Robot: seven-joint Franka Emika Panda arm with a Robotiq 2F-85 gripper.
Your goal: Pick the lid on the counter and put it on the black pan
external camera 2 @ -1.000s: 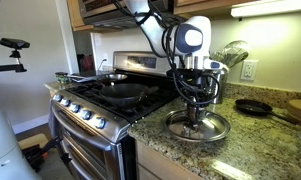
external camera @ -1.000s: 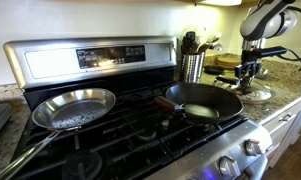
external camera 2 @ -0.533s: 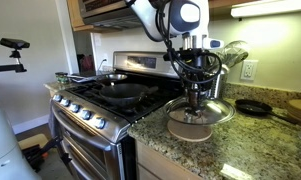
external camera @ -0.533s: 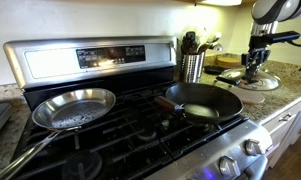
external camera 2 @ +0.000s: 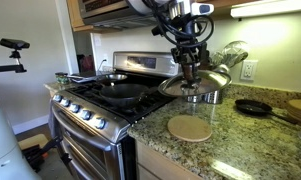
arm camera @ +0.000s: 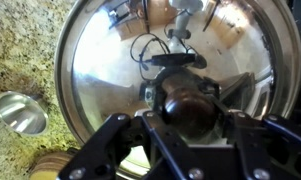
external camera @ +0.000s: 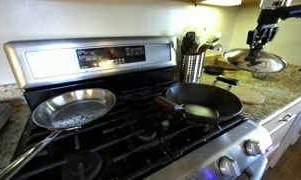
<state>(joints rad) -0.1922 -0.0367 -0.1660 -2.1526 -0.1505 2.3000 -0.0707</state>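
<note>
My tool (external camera 2: 193, 70) pinches the lid (external camera 2: 175, 87) by its knob (arm camera: 185, 108), above the speckled granite counter (external camera 2: 240, 150); the black pan (external camera: 205, 102) sits on the stove (external camera: 120, 140).

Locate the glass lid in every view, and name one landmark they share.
Exterior view: the lid, far upper right, above the counter.
Exterior view: the lid, upper centre, above a wooden board.
Wrist view: the lid fills most of the picture.
Shared landmark: the speckled granite counter.
</note>
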